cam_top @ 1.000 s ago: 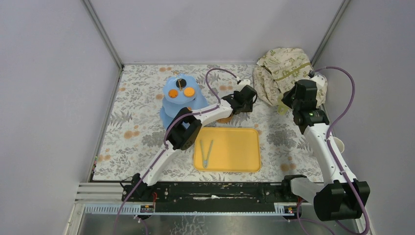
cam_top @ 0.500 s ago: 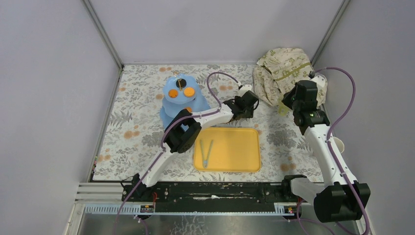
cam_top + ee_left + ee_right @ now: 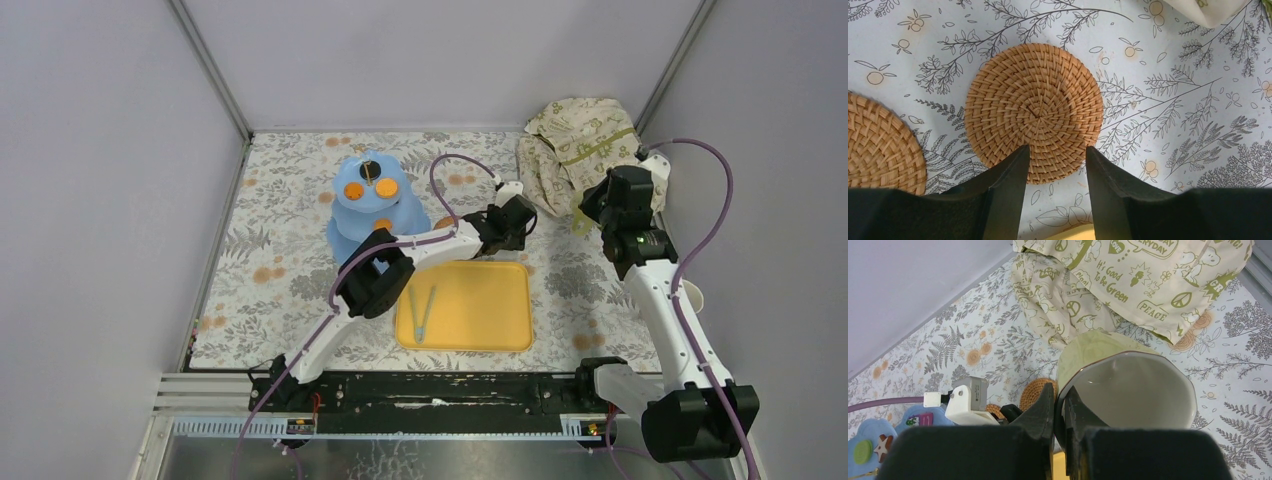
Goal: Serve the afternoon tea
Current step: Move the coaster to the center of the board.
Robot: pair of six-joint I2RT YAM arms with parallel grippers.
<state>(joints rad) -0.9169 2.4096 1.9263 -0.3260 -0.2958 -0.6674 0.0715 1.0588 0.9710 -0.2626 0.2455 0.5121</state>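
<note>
Slid the left fingers (image 3: 1005,195) rightward over the last second to hover, spread and seemingly holding nothing, above the near edge of one woven coaster (image 3: 1034,112) lying flat on the table (image 3: 1173,125), a second coaster (image 3: 878,142) just beside it. Kept the right fingers (image 3: 1042,412) pinched on the wall of the pale cup (image 3: 1128,390), aloft near the cream cloth (image 3: 1128,285). Suggests coasters laid out, cup due onto one next.
</note>
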